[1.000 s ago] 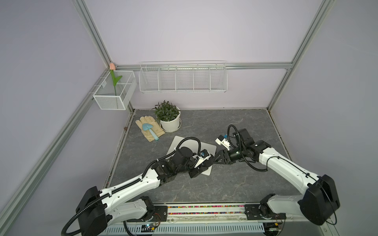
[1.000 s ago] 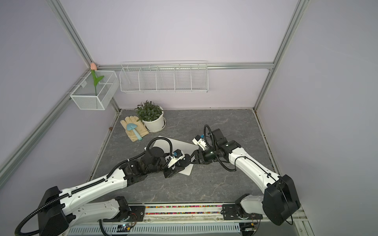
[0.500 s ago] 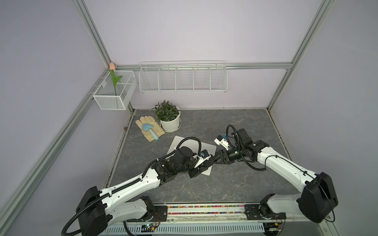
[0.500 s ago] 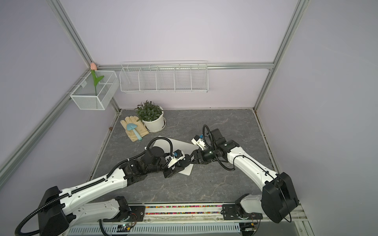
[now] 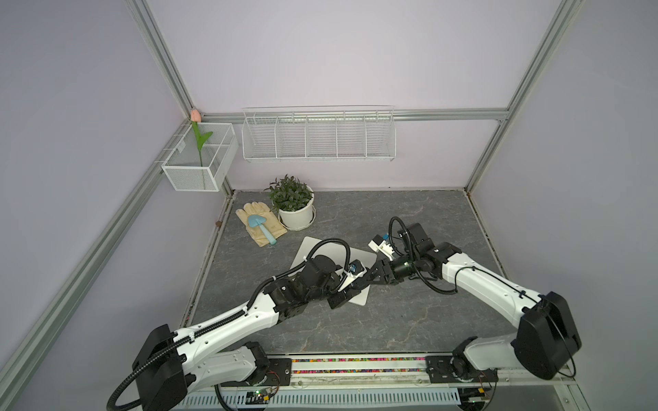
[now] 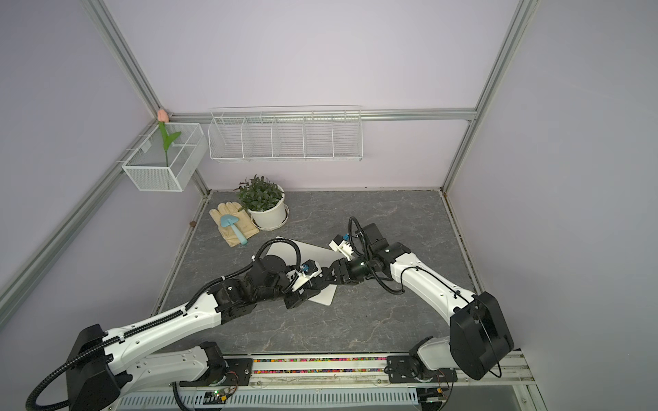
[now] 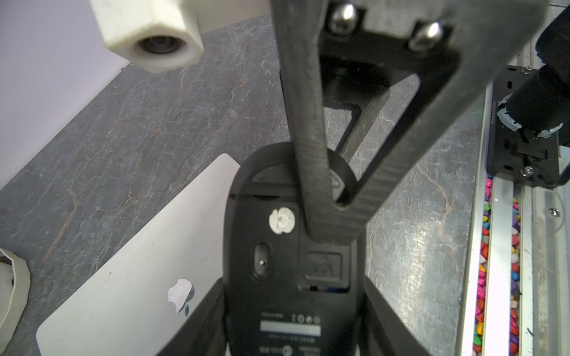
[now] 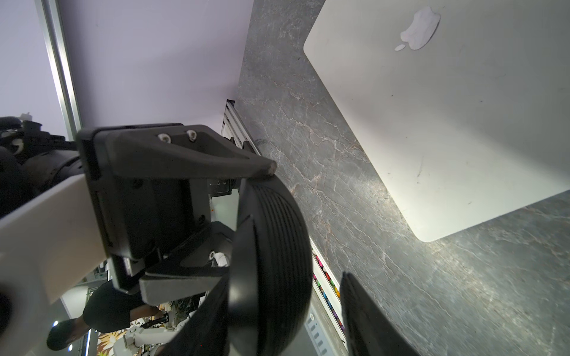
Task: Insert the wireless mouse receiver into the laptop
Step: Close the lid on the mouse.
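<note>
Receiver stub's hidden, probably in the upturned black oval mouse; left jaws clamp that, right jaws at its 3 o'clock, gap unclear.

Silver laptop; black, seemingly ribbed mouse

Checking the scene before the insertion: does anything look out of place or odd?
Yes: the mouse is upside down, clamped in the left gripper above the closed laptop, with the right gripper straddling one end. No receiver is visible.
</note>
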`<state>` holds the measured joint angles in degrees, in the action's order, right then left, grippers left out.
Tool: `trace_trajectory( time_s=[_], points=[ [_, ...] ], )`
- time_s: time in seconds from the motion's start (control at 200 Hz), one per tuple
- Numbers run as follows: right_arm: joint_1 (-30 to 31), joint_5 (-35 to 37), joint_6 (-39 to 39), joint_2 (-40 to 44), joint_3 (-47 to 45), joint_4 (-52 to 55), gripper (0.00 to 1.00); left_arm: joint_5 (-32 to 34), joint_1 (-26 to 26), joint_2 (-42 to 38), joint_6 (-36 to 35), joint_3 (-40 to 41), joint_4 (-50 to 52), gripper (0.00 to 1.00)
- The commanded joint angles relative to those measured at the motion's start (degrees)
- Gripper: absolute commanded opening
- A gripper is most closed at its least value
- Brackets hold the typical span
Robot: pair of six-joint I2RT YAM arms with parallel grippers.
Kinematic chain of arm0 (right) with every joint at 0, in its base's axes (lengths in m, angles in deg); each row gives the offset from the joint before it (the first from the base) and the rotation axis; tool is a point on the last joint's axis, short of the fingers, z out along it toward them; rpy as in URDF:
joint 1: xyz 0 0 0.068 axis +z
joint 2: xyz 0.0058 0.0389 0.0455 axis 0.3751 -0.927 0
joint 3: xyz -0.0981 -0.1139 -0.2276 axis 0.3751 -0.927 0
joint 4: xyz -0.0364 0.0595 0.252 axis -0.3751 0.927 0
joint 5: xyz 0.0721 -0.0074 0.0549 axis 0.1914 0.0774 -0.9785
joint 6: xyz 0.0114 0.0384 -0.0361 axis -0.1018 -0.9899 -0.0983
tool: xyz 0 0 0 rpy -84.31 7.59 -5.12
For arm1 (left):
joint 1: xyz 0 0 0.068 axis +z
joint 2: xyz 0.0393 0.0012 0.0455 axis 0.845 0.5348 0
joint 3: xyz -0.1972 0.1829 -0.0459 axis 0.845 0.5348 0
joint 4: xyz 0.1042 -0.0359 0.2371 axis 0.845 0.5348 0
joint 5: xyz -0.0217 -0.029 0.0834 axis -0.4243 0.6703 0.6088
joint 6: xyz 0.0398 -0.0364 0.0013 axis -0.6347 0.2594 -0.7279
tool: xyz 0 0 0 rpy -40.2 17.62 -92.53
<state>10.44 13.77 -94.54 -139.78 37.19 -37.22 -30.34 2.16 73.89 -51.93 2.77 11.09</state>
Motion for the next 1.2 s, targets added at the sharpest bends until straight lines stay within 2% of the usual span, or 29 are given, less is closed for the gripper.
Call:
trace_trajectory(
  time_s=[0.0, 0.19, 0.365, 0.56, 0.86, 1.195],
  points=[
    [0.6, 1.9, 0.2, -1.5, 0.4, 0.1, 0.56, 0.0, -0.1, -0.7, 0.1, -2.6, -7.2, 0.2],
    [-0.2, 0.9, -1.1, -0.2, 0.4, -2.5, 0.59, 1.1, -0.1, -0.1, -0.1, -1.7, -6.6, 0.2],
    [-3.6, -4.2, -9.5, 3.3, -2.8, -14.5, 0.66, 3.5, -0.1, 0.8, 1.1, -1.0, -6.2, 0.19],
    [-7.4, -7.2, -16.5, 5.9, -5.7, -23.9, 0.67, 4.5, 0.0, 1.2, 1.5, -0.9, -7.0, 0.19],
    [-8.3, -4.8, -18.2, 3.6, -5.7, -24.5, 0.65, 3.4, -0.1, 1.6, 1.4, -1.8, -7.7, 0.17],
    [-7.4, -5.9, -18.8, 3.0, -8.3, -25.6, 0.61, 4.7, 0.0, 0.7, 3.6, -1.3, -10.4, 0.17]
  ],
)
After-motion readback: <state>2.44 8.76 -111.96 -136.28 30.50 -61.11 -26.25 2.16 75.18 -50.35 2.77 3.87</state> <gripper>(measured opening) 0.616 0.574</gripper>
